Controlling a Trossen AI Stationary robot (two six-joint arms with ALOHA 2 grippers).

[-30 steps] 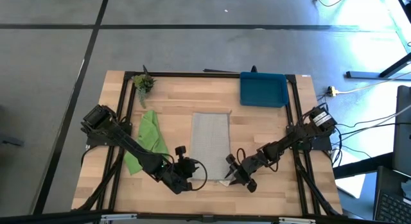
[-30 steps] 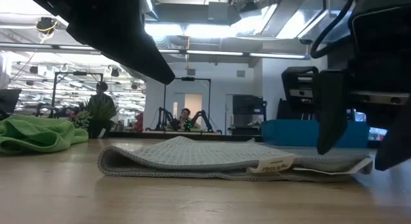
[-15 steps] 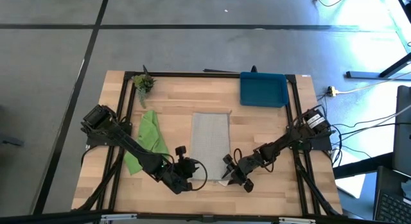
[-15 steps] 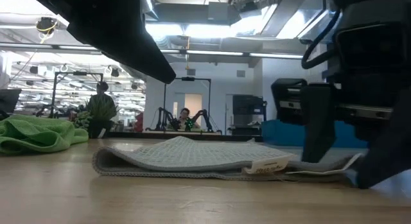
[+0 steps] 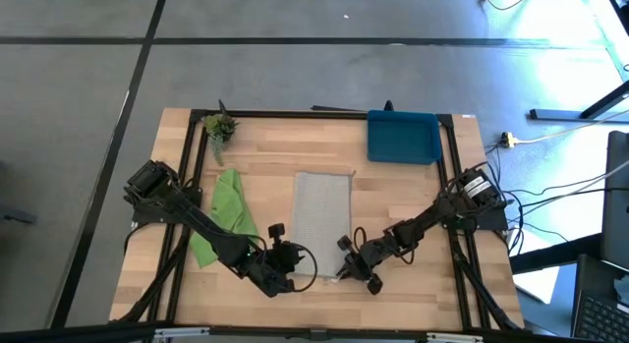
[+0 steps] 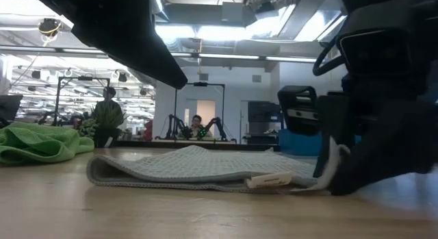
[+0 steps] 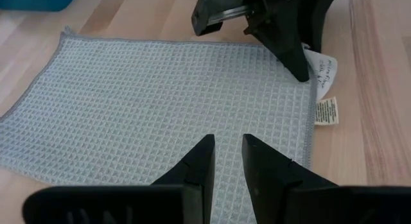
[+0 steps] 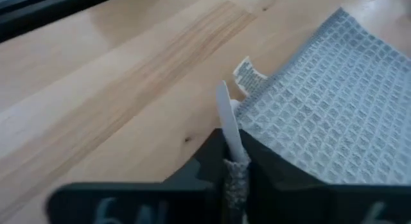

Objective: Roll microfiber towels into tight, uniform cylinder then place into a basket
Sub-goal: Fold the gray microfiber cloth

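Grey towel [image 8: 321, 102] corner sits pinched in our right end effector [image 8: 232, 161]; we judge: lift gently, fold tight. Left end effector [image 7: 225, 161] hovers slightly parted.

I am counting: towels, two, one grey towel [image 5: 322, 221] and one green towel [image 5: 222, 217]; blue basket [image 5: 403, 137], one; potted plant [image 5: 219, 127], one; my grippers, two, left gripper [image 5: 293, 274] and right gripper [image 5: 346, 269]

The grey towel [image 5: 322, 223] lies flat mid-table, its near right corner with the white tag [image 7: 327, 112] lifted; the lime-green towel [image 5: 224, 225] lies crumpled to its left. The dark-blue basket [image 5: 403, 137] sits at the far right edge.
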